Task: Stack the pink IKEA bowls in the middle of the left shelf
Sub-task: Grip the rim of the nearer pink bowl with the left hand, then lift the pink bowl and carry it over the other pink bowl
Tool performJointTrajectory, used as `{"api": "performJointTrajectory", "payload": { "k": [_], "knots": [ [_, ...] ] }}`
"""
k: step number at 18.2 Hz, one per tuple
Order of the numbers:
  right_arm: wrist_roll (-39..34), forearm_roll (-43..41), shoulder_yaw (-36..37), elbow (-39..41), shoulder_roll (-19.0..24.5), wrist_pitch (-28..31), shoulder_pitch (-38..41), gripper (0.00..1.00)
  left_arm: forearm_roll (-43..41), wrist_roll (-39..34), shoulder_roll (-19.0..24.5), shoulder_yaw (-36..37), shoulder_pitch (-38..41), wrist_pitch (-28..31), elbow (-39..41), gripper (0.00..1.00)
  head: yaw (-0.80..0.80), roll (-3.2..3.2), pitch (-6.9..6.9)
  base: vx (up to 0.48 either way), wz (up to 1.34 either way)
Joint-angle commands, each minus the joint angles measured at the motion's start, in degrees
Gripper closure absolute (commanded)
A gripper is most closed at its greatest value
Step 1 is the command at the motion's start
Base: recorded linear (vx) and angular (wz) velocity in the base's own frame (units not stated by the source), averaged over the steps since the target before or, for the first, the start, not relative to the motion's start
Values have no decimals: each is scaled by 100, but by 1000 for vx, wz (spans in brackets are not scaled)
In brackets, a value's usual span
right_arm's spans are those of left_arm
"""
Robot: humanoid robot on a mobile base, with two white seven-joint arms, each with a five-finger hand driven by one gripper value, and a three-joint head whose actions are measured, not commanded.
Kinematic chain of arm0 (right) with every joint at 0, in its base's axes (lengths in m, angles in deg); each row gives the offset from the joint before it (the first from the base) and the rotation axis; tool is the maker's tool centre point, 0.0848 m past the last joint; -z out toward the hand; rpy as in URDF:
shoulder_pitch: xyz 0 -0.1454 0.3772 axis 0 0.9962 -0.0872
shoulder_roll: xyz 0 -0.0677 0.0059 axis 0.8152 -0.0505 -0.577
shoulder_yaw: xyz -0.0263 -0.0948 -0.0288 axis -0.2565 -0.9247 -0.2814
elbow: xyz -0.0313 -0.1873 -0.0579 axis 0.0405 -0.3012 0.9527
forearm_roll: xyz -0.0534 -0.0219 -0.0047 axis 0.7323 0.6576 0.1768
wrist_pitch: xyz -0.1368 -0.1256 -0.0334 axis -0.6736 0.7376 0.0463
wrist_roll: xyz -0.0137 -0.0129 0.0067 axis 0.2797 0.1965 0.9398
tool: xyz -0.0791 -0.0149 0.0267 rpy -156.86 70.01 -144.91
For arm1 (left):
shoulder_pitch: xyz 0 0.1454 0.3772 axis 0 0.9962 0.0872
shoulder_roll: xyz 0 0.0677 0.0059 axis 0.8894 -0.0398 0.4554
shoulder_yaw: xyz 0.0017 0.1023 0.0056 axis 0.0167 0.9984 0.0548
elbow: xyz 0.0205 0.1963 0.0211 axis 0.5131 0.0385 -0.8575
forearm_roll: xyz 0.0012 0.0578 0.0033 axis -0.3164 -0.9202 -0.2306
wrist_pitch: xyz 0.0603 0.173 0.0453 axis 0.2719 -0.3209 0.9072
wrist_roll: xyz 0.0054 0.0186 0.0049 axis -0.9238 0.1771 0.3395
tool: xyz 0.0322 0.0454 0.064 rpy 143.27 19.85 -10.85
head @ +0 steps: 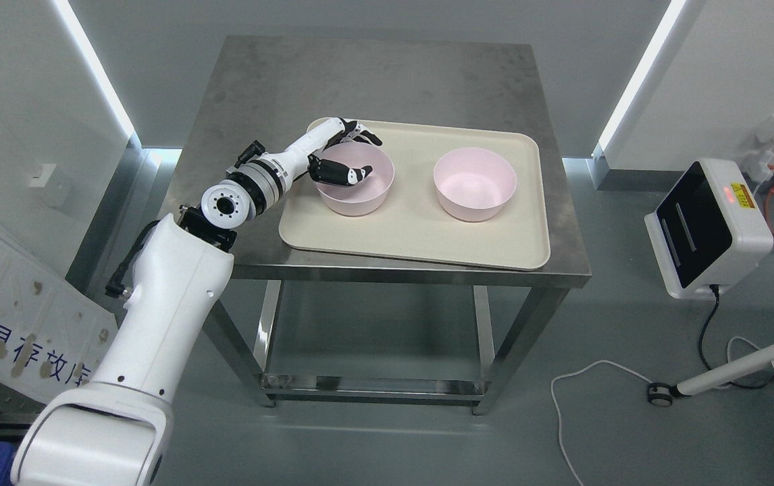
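Two pink bowls stand on a beige tray (421,236) on a steel table (360,74). The left bowl (360,192) is at the tray's left side, the right bowl (475,183) a little apart from it. My left hand (346,156) reaches in from the lower left and closes on the left bowl's far rim: the thumb (340,174) is inside the bowl, the other fingers (363,135) curl over the rim's far side. The bowl rests on the tray. The right arm is out of view.
The table has a lower rail frame and open floor around it. A white device with a black screen (704,226) stands on the floor at the right, with cables (583,378) and a wheeled stand leg (731,368). A white sign panel (15,317) leans at the left.
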Motion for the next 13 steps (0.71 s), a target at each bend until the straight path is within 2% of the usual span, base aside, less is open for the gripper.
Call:
{"api": "performJointTrajectory", "payload": {
  "k": [1, 3, 10, 13],
  "knots": [
    [-2, 0, 70, 193, -100, 1, 167, 0, -197, -11, 19, 171, -42, -175, -107, 76, 0, 0, 0, 0, 0],
    [-2, 0, 62, 193, -100, 1, 167, 0, -241, -11, 19, 162, -42, -359, -107, 84, 0, 0, 0, 0, 0],
    [-2, 0, 70, 193, -100, -8, 167, 0, -232, 7, 19, 127, -25, -640, -107, 100, 0, 0, 0, 0, 0],
    [-2, 0, 70, 193, -100, -8, 167, 0, -232, 7, 2, 109, -25, -712, -116, 100, 0, 0, 0, 0, 0]
  ]
}}
